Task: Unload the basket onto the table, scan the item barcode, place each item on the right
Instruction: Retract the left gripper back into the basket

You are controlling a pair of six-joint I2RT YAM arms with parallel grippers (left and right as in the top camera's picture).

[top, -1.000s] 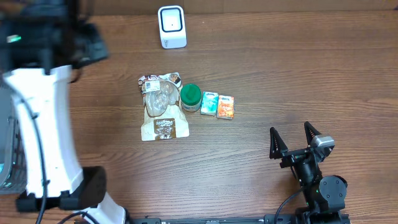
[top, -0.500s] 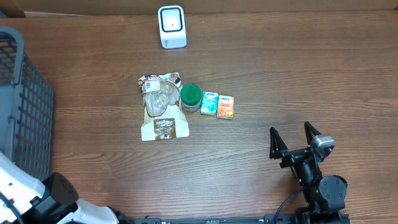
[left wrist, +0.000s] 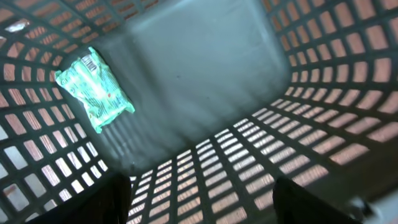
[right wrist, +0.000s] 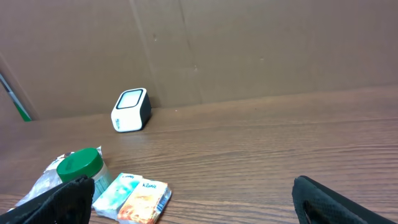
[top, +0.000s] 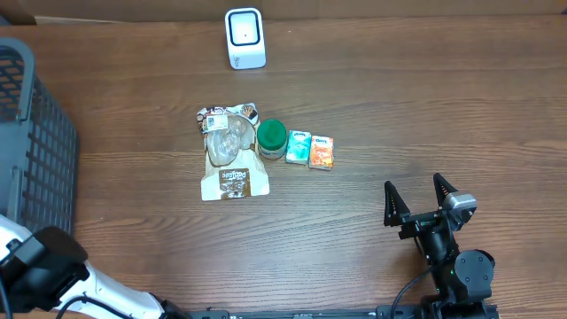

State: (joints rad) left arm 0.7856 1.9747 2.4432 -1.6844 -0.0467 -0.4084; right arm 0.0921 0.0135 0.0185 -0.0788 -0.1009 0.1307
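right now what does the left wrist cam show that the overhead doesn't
Only the left wrist: a green packet with a barcode showing, lying inside the basket. Only the overhead: the white scanner, brown pouch, green-lidded jar, teal packet, orange packet and the open right end effector. Both: the dark lattice basket, seen from inside and from above.

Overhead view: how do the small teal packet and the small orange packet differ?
The small teal packet lies beside the green-lidded jar; the small orange packet lies one place further right. One is teal, the other orange. Both lie flat on the wooden table, similar in size, side by side.
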